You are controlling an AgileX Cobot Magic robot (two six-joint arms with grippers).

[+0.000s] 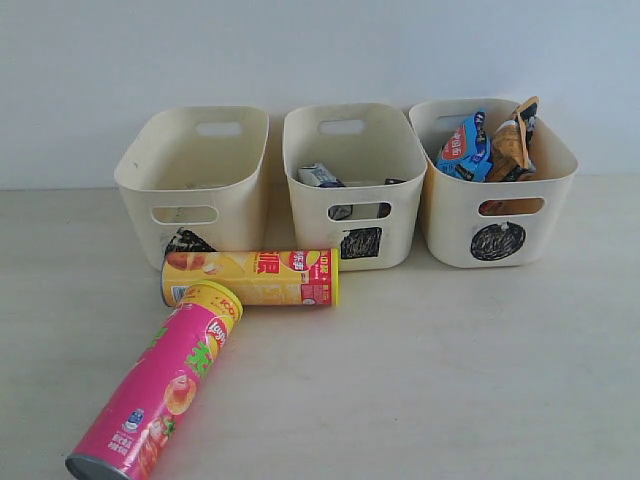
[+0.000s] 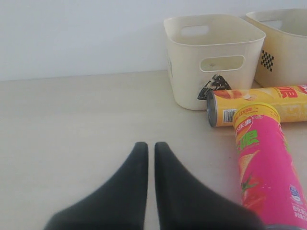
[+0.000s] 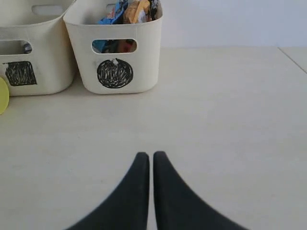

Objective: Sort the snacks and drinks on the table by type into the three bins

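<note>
Starting at the jaws: your left gripper has both fingers pressed together on nothing, poised over the bare table. Your right gripper is the same, closed and empty. Neither arm shows in the exterior view.

Working outward in that view, the pink chip tube lies on its side at seven o'clock from centre. Its yellow lid touches the yellow Lay's tube, which lies flat at eight o'clock, just in front of the triangle bin. That bin, at ten o'clock, shows nothing inside.

The square bin at twelve o'clock holds the blue-and-white carton. A dark sliver beside it may be the purple one, though you can't be sure. The circle bin at two o'clock carries the blue chip bag and the orange bag.

So by my reckoning bags and drinks are sorted and the two tubes are left. Both lie on your left arm's side, likely bound for the triangle bin.
</note>
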